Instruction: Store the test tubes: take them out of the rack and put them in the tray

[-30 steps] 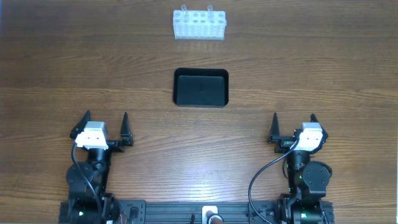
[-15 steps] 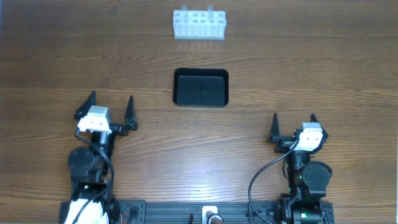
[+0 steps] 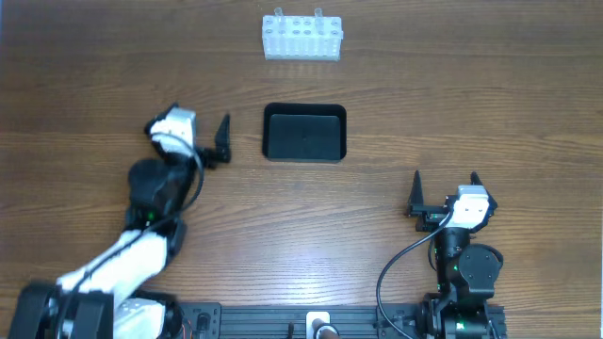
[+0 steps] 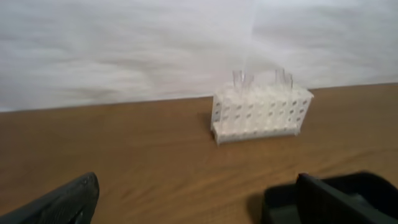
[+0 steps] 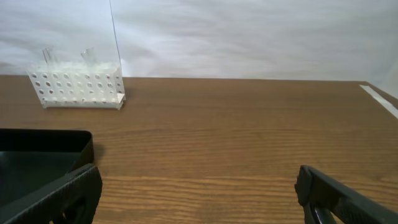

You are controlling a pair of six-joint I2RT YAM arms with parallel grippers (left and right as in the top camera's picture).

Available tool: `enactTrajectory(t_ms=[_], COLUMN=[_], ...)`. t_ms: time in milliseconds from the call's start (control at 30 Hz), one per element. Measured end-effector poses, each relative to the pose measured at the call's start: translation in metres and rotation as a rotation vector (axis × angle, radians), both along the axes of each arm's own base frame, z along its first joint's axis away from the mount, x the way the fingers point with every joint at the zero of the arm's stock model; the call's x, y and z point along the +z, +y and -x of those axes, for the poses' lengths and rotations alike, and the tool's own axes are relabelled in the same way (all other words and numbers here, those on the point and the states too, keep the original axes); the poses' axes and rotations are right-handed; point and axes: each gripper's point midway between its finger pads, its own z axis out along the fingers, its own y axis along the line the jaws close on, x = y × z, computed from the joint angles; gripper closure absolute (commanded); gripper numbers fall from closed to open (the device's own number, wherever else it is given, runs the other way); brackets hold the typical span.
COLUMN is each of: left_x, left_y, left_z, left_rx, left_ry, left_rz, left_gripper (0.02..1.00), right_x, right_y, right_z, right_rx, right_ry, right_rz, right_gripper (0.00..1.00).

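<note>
- Lab-like robot bench: left arm [image 3: 151, 193] and right arm [image 3: 462, 259] on a black rail [image 3: 245, 318] at a wood-grain table [image 3: 490, 94].
- Test-tube rack [image 3: 301, 40], plain white backdrop [image 5: 249, 37].

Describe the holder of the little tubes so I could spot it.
On the wooden table, look to the far side, by the white wall. Beyond the black tray stands a white rack dotted with holes. Unlike the low, dark tray, it is pale and upright, with clear tubes poking from its top.

The top view looks straight down on the tabletop [image 3: 490, 94]. Both wrist views look low across it, sharing the rack [image 5: 78, 87] and tray [image 5: 37, 138].
</note>
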Motion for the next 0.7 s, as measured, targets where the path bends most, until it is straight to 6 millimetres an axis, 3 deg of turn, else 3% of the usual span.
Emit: enactTrajectory(t_ms=[167,433,700], left_x=[-0.002,0.007,-0.014], left_y=[-0.023,-0.079,-0.122], left_z=[-0.040,-0.110,-0.149], left_rx=[-0.037,-0.121,-0.184], left_ry=[0.005,-0.047,-0.033], left_rz=[-0.001,0.012,0.045], left_gripper=[0.018,0.018,0.018], right_x=[0.000,0.000,0.000], right_y=[0.000,0.000,0.000], right_z=[0.000,0.000,0.000], right_rx=[0.000,0.000,0.000], right_ry=[0.000,0.000,0.000], right_rz=[0.000,0.000,-0.001], right_gripper=[0.009,0.009,0.007])
